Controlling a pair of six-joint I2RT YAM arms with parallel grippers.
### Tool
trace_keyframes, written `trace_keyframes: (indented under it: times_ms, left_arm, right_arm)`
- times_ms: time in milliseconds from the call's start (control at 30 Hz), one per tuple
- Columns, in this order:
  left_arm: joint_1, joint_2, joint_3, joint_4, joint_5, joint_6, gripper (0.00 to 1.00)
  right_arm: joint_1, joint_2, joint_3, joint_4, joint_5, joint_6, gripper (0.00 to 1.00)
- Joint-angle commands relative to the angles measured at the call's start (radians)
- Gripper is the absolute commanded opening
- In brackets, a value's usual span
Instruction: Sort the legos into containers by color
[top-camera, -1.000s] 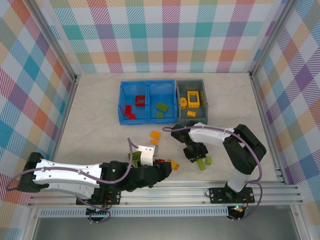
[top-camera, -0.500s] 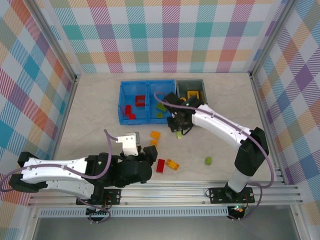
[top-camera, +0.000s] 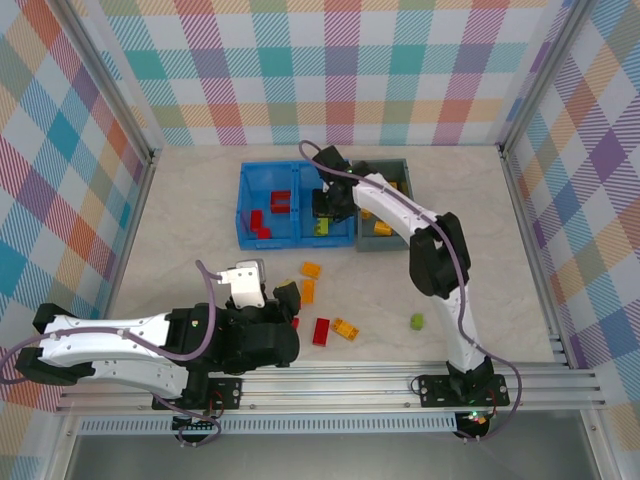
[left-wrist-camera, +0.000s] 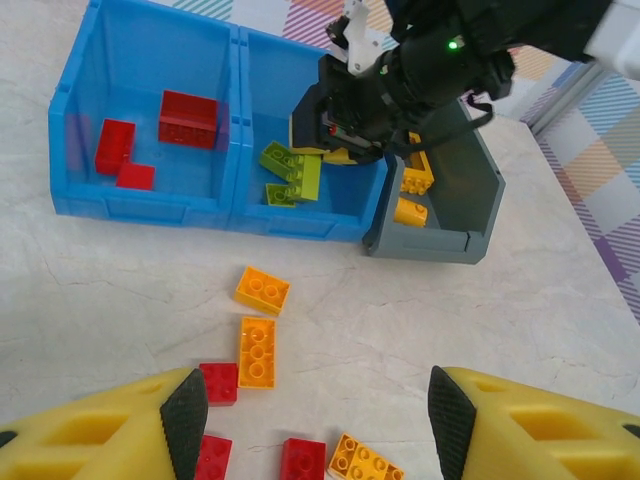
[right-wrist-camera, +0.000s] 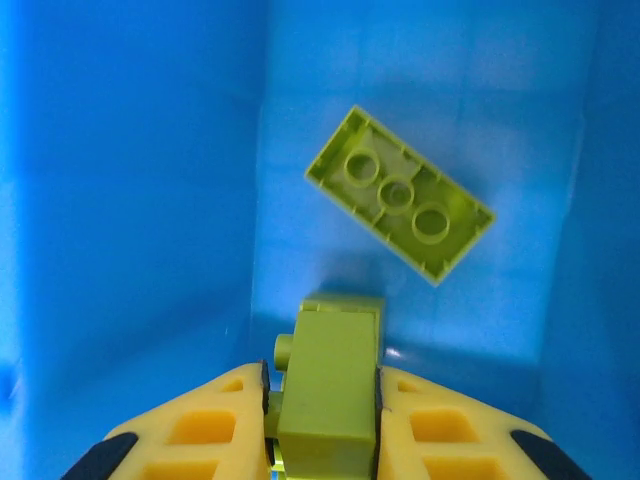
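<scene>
My right gripper (top-camera: 330, 206) hangs inside the right compartment of the blue container (top-camera: 244, 216) and is shut on a lime green lego (right-wrist-camera: 330, 390). Below it another lime lego (right-wrist-camera: 400, 195) lies underside up on the blue floor. The left compartment holds red legos (left-wrist-camera: 188, 117). The grey container (left-wrist-camera: 432, 241) holds yellow ones (left-wrist-camera: 412, 181). My left gripper (left-wrist-camera: 315, 420) stands open above loose legos on the table: two orange (left-wrist-camera: 262, 290) (left-wrist-camera: 257, 352), red ones (left-wrist-camera: 218, 383) (left-wrist-camera: 302, 460) and another orange (left-wrist-camera: 365, 462). Nothing sits between its fingers.
A lone lime green lego (top-camera: 417, 321) lies on the table at the front right. The right arm's body reaches across the grey container (top-camera: 381, 240). Checked walls close the table in on three sides, and a metal rail (top-camera: 330, 385) runs along the near edge.
The right gripper has carried the lime green lego from the front of the table up and into the blue container's right compartment. The left arm has drawn back left and now points toward the loose legos.
</scene>
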Motion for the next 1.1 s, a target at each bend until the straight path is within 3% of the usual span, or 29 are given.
trace_keyframes:
  times_ms: [0, 300, 400, 533, 767, 867, 967, 1067]
  left_arm:
    - [-0.007, 0.022, 0.015, 0.027, -0.020, 0.038, 0.62]
    - [-0.007, 0.130, 0.047, 0.087, 0.027, 0.098, 0.62]
    - [-0.007, 0.148, 0.056, 0.098, 0.038, 0.105, 0.62]
    - [-0.007, 0.148, 0.061, 0.101, 0.043, 0.117, 0.62]
    - [0.000, 0.160, 0.069, 0.093, 0.066, 0.130, 0.62]
    - [0.073, 0.169, 0.058, 0.119, 0.188, 0.152, 0.62]
    - [0.233, 0.183, 0.032, 0.171, 0.434, 0.229, 0.65]
    - [0.417, 0.210, 0.006, 0.238, 0.681, 0.355, 0.72]
  right_arm:
    - [-0.002, 0.029, 0.092, 0.033, -0.110, 0.027, 0.18]
    - [-0.022, 0.162, 0.239, -0.012, -0.171, 0.079, 0.20]
    - [-0.025, 0.204, 0.293, -0.050, -0.173, 0.088, 0.30]
    - [-0.026, 0.169, 0.278, -0.050, -0.156, 0.079, 0.45]
    - [-0.023, 0.017, 0.246, -0.056, -0.105, 0.046, 0.49]
    - [-0.018, -0.079, 0.214, -0.070, -0.054, 0.032, 0.48]
    - [-0.011, -0.228, 0.088, -0.041, 0.005, 0.020, 0.48]
    - [0.004, -0.445, -0.162, 0.048, 0.041, 0.012, 0.53]
